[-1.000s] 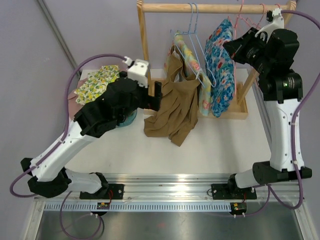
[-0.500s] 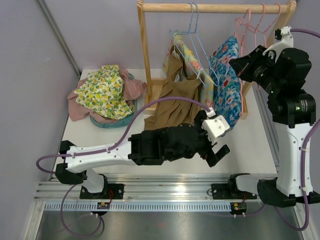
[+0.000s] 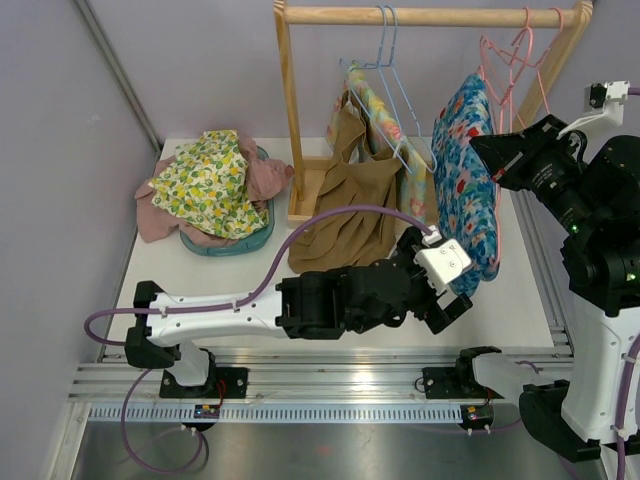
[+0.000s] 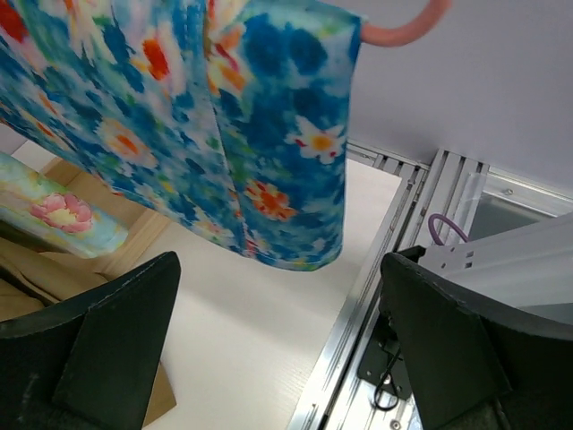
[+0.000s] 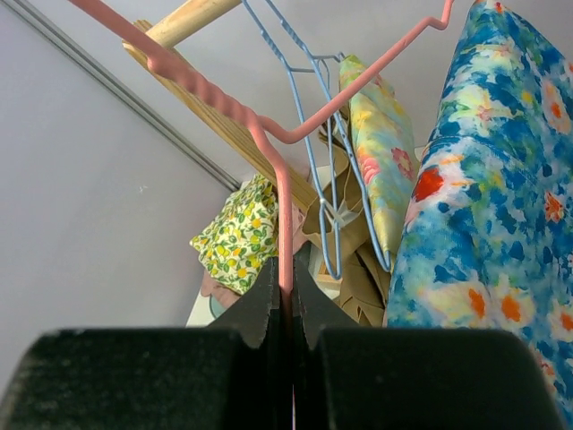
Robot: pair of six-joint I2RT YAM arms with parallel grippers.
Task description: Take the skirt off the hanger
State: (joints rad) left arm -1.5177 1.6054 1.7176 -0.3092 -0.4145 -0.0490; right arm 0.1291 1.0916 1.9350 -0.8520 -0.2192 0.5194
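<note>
The blue floral skirt [image 3: 468,185] hangs from a pink wire hanger [image 3: 506,58] at the right end of the wooden rack. My right gripper [image 3: 492,152] is shut on the hanger's wire [image 5: 284,228], with the skirt [image 5: 501,206] to its left. My left gripper [image 3: 452,287] is open and empty, high over the table just below and in front of the skirt's hem. In the left wrist view the skirt [image 4: 224,134] hangs above the open gripper [image 4: 279,269], apart from both fingers. A pink hanger end [image 4: 403,31] sticks out of the skirt.
The wooden rack [image 3: 290,100] also carries blue wire hangers [image 3: 392,70] with a pale floral garment [image 3: 410,185] and a brown garment [image 3: 345,205] drooping onto the table. A teal basket [image 3: 250,236] holds lemon-print and pink clothes at the left. A metal rail [image 4: 358,296] borders the table's front.
My left arm swung from the brown garment across to the front right, under the blue skirt. My right gripper carried the pink hanger and skirt to the right and nearer.
</note>
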